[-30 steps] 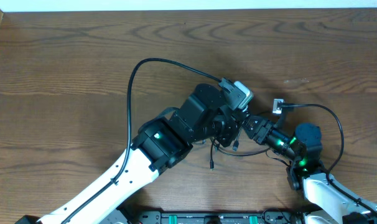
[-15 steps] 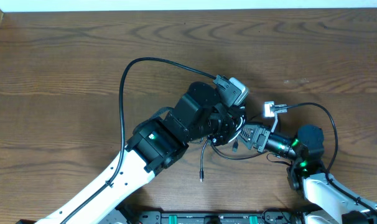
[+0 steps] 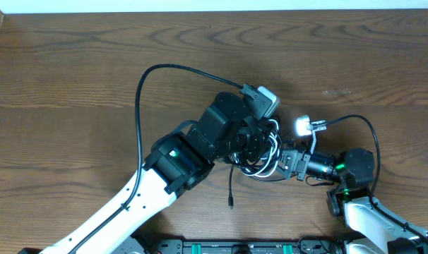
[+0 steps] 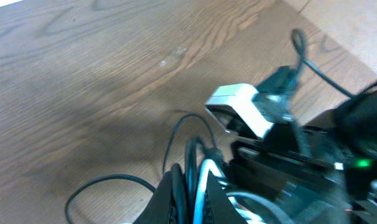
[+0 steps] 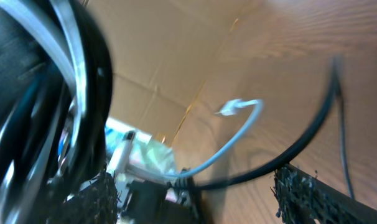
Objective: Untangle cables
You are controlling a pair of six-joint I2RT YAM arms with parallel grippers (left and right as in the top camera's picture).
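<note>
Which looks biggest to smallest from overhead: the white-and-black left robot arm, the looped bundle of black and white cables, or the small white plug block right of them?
1. White-and-black left robot arm.
2. Looped bundle of black and white cables.
3. Small white plug block.
The arm is nearer the camera, yet the order is clear.

A dark brown wood-grain table (image 3: pixel 73 85) fills the overhead view under soft, even light, with 1 thin white strip (image 3: pixel 214 5) along its far edge and a paler tan surface (image 4: pixel 363 25) beyond a corner.
</note>
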